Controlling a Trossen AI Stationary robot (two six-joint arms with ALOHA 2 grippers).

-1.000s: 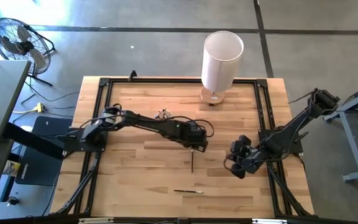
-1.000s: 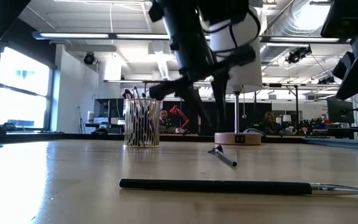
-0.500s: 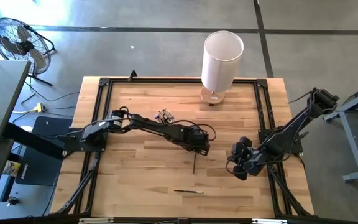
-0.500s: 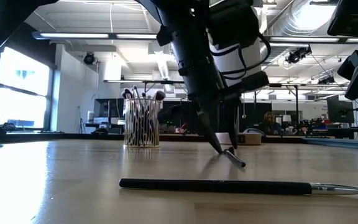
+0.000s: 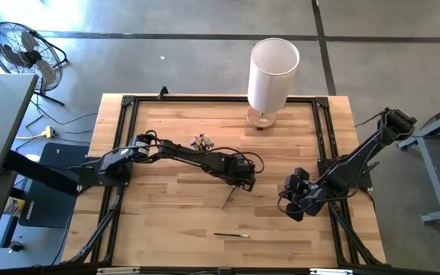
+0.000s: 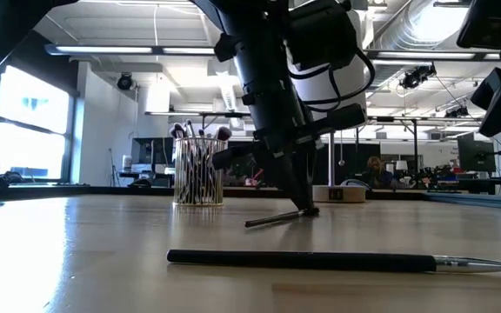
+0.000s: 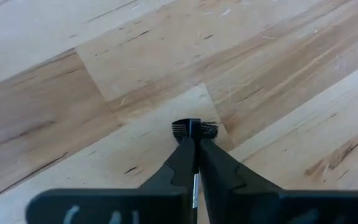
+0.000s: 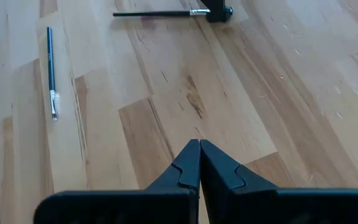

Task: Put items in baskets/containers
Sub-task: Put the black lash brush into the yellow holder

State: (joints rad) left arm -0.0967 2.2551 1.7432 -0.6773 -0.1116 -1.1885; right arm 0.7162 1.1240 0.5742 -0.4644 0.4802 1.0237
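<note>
We saw a butcher-block tabletop point(image 5: 166, 237) framed by dark rails, with a tall white cylinder point(image 5: 273, 74) on a wooden base standing at its far edge, near the middle. The left arm reached from the left side across to the middle of the tabletop, and the left gripper point(image 5: 242, 180) pointed down there with its tips almost at the wood. Its jaws were closed on one end of a dark-handled makeup brush point(image 5: 227, 198); in the low view that brush point(image 6: 272, 219) slanted, its gripped end lifted slightly and its free end resting on the wood. In the left wrist view the two fingers point(image 7: 180, 163) met tightly around the brush's bristle tip point(image 7: 194, 129).

The right arm waited at the right edge of the tabletop, the right gripper point(image 5: 292, 195) held low, its jaws shut together on nothing in the right wrist view.

A small gold wire cup point(image 6: 197, 171), already full of brushes standing upright, sat toward the far left part of the tabletop point(image 5: 201, 142), well apart from the held brush. A second brush point(image 5: 231, 235) lay flat near the front edge, apart from both grippers.
</note>
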